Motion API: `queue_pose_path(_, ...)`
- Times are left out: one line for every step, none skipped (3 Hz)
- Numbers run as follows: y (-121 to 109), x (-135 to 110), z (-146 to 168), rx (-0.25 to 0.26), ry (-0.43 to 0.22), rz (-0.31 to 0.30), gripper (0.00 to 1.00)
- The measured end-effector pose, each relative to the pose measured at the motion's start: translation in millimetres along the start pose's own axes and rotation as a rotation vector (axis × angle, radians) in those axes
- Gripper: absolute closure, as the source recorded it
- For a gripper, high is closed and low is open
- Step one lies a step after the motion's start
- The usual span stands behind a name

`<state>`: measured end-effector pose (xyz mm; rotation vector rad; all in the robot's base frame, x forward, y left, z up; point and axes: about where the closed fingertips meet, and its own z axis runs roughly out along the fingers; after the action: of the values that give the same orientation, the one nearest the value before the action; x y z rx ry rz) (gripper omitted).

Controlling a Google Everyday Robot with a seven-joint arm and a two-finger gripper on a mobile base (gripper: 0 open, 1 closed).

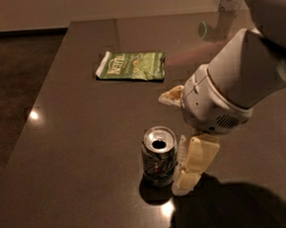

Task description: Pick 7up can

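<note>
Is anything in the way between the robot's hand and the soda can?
Nothing visible is. The gripper is open right beside the can, with one of its fingers close alongside. The chip bag lies farther back on the table.
</note>
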<state>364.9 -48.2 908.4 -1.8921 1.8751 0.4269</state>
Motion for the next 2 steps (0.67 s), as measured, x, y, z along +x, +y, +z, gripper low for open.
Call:
queue_pose_path(2.2, -1.1, 8.2, -0.017, -0.022, 0.000, 0.00)
queue_pose_path(4.2, -4.1, 12.2, -0.032, -0.042, -0.003, 0.18)
